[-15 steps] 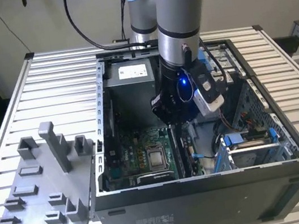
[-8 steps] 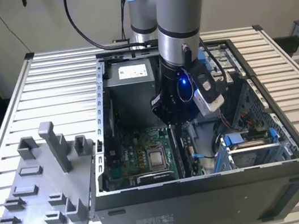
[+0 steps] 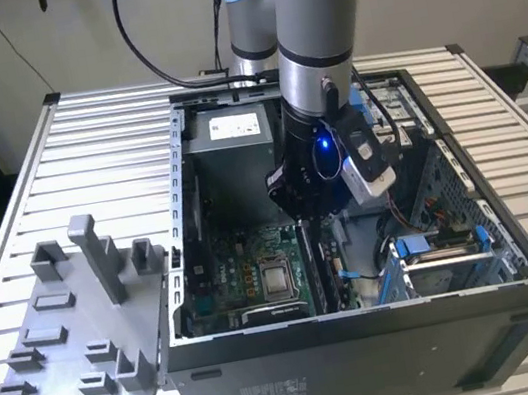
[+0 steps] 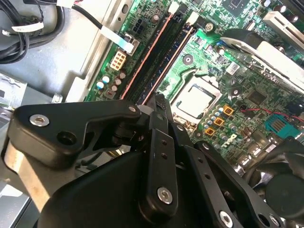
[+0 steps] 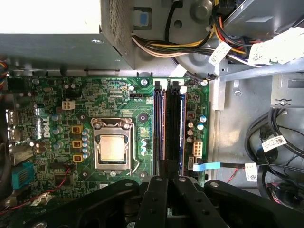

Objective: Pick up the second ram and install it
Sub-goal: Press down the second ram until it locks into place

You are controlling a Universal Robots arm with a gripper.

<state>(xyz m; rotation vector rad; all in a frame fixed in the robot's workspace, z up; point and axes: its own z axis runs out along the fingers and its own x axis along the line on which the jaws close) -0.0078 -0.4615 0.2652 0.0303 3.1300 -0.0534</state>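
My gripper (image 3: 305, 213) hangs inside the open computer case (image 3: 367, 327), low over the motherboard. In both wrist views its black fingers (image 5: 156, 190) stand close together, shut on nothing. The fingertips are just above the near end of the two long memory slots (image 5: 175, 123), which run away from the gripper (image 5: 167, 179). Whether the neighbouring slot (image 5: 159, 123) holds a stick I cannot tell.
The processor socket (image 5: 113, 147) lies beside the slots. Bundled power cables (image 5: 190, 45) and a flat blue cable (image 5: 209, 165) sit near the slots' ends. A grey plastic fixture with upright posts (image 3: 83, 329) stands on the slatted table at the exterior view's left.
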